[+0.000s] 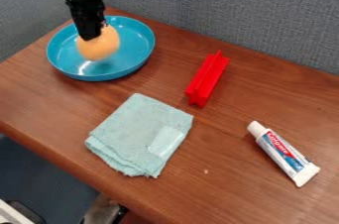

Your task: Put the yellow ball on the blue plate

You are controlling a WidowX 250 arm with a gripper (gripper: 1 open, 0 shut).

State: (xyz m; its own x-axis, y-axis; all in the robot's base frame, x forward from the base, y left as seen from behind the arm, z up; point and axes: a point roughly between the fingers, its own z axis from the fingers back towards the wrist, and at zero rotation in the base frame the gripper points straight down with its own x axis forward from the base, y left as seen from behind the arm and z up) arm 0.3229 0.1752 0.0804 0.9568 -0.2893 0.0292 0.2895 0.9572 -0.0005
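Camera view: we see the table [54,99], then the plate [133,55] at back left, with the ball [97,45] inside its rim. The gripper [90,32] points straight down, clamped on the ball's top. Cloth [139,134], red block [207,77] and tube [283,153] lie well apart from it. Risk, as we judge it: letting go off-centre lets the slightly egg-shaped ball roll toward the rim, or lifting without fully opening drags it back out. We cannot tell if the ball touches the plate floor; the fingertips blur into dark, and the arm is cut off at the top.
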